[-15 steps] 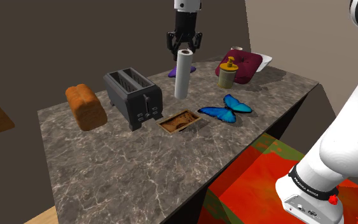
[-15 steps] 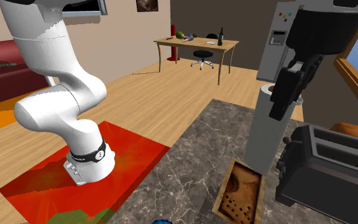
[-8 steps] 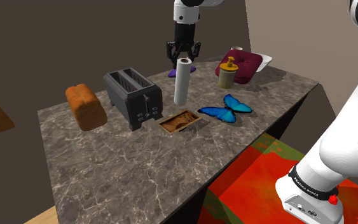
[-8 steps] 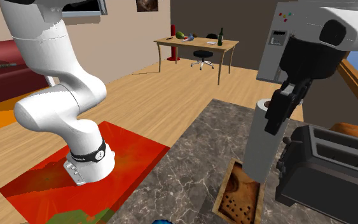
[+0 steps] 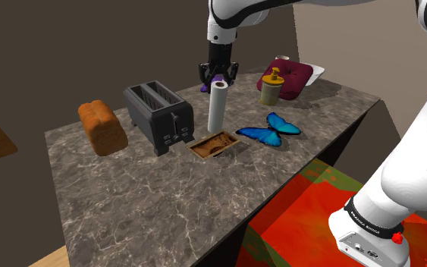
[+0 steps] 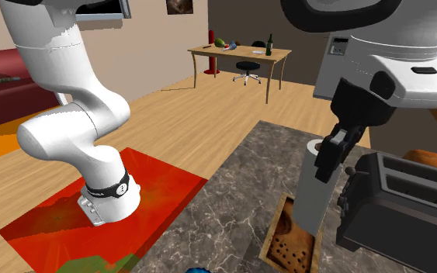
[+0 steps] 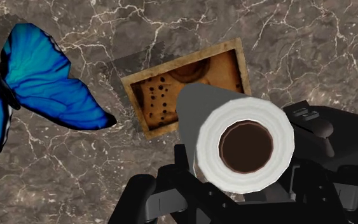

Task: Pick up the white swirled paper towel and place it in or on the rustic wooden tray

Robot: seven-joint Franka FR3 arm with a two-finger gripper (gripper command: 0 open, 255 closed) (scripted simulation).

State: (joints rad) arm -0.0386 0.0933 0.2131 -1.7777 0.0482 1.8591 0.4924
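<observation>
Over the marble countertop [image 5: 128, 197], your gripper [image 5: 218, 76] clamps the top of the upright white paper towel roll [image 5: 217, 110], just beside the wooden tray [image 5: 216, 144].

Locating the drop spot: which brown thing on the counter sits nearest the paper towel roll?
The flat wooden tray, right by the roll; the bread loaf lies beyond the toaster.

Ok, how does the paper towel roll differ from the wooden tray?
The paper towel roll stands upright and white; the wooden tray lies flat and brown. The roll is round with a dark core; the tray is rectangular. The end effector clasps the roll, not the tray.
</observation>
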